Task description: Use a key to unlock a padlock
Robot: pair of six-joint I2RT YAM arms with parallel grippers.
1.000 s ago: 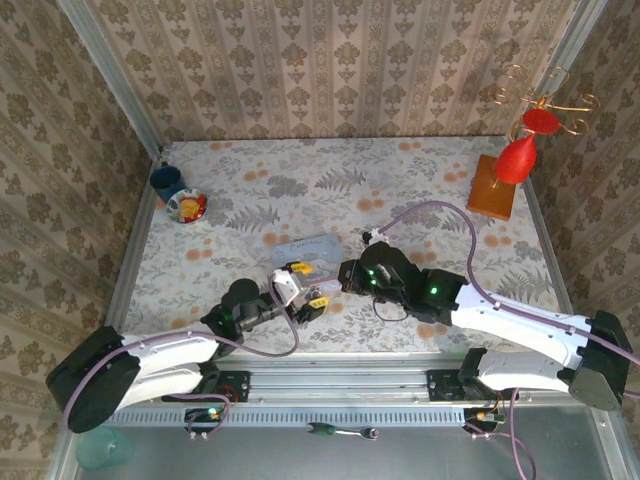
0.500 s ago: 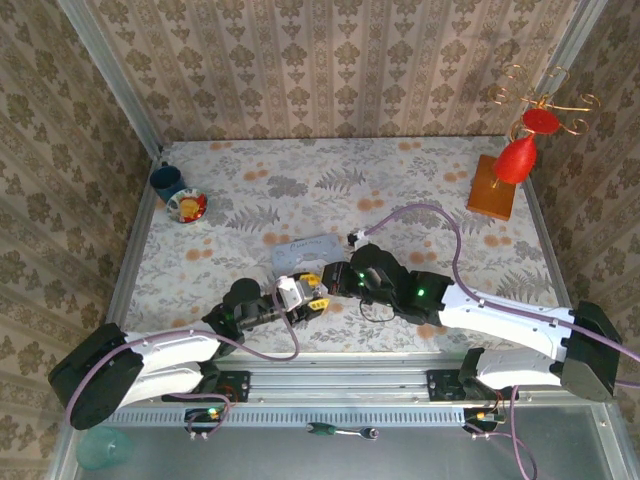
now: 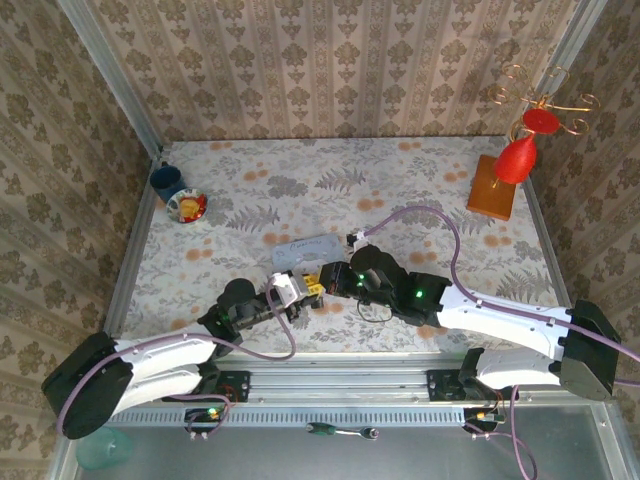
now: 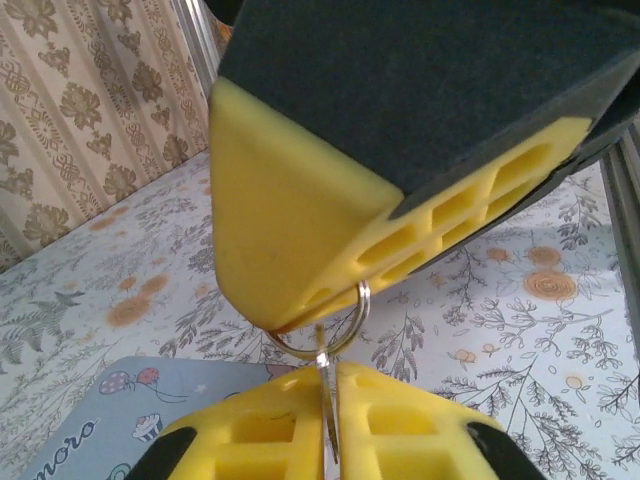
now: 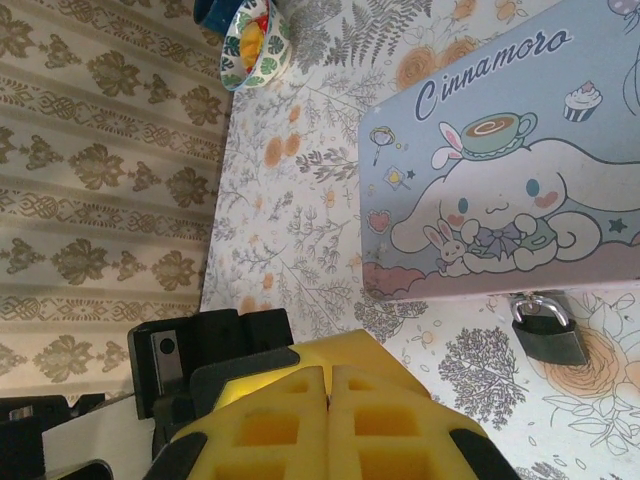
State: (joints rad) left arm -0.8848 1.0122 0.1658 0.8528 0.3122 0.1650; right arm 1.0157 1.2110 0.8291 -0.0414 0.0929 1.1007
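My left gripper (image 4: 328, 375) is shut on the thin metal blade of the key (image 4: 329, 405). The key's ring (image 4: 347, 332) loops up from the blade into the yellow fingers (image 4: 290, 220) of my right gripper, which hangs just above. In the top view the left gripper (image 3: 303, 291) and right gripper (image 3: 326, 282) meet tip to tip in front of the pastel tin (image 3: 305, 249). My right gripper (image 5: 329, 375) is shut. The small dark padlock (image 5: 548, 333) hangs from the tin's (image 5: 500, 180) near edge, apart from both grippers.
A fruit bowl (image 3: 187, 206) and a blue cup (image 3: 166, 180) sit at the far left. A wooden block with a red ornament stand (image 3: 495, 186) is at the far right. The right arm's purple cable (image 3: 430, 212) arcs over the table.
My left gripper has shut on the key blade. The right gripper has moved left, up against the left gripper.
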